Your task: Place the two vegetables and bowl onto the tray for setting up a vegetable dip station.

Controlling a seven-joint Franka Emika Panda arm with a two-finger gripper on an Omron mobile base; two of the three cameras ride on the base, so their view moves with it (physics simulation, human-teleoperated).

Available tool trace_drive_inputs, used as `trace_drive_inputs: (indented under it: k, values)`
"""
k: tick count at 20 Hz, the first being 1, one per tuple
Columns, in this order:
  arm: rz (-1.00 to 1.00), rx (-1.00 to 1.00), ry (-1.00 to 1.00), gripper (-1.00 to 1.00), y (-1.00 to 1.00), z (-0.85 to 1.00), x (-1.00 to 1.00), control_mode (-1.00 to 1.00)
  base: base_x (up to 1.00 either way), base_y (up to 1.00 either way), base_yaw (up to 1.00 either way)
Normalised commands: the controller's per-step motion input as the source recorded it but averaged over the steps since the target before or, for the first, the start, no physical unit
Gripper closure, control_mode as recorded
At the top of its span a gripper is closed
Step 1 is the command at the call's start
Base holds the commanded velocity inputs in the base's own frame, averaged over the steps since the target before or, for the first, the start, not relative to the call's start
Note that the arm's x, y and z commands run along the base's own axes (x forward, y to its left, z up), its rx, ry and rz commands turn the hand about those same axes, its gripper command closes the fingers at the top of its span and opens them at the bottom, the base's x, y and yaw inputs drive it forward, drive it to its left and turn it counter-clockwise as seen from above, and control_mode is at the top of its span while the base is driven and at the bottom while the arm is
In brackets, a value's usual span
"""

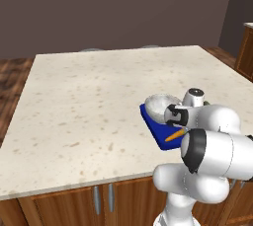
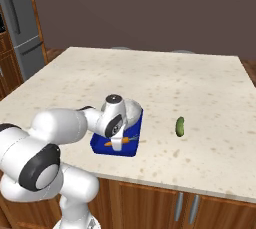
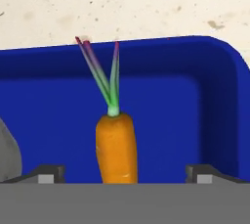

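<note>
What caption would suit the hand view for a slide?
Open gripper above the carrot lying on the blue tray, fingertips apart on either side.

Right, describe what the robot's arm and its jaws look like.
The arm is glossy white, built of rounded, bulbous segments, with dark black rings at the joints and a grey-capped joint near the wrist. No cables or markings show. In the hand view the fingertips are small, dark and blocky, each with a lighter grey patch.

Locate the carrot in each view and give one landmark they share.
Left base view: carrot right of centre, beside the arm.
Right base view: left of centre, under the hand.
Hand view: bottom centre, leaves pointing up.
Shared landmark: the blue tray under it.
</note>
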Motion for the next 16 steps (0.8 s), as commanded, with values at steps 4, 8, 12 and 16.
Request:
trace_drive_inputs:
  k: [4, 8, 12, 16]
  values:
    - [-0.09, 0.01, 0.00, -1.00, -0.12, 0.08, -0.12, -1.00, 0.00, 0.00, 0.00]
    - [-0.12, 0.01, 0.00, -1.00, -0.20, 0.14, -0.10, -1.00, 0.00, 0.00, 0.00]
    - [-0.07, 0.00, 0.02, -1.00, -0.23, 0.17, -0.14, -1.00, 0.00, 0.00, 0.00]
    - [0.10, 0.00, 0.00, -1.00, -0.31, 0.20, -0.29, -1.00, 0.00, 0.00, 0.00]
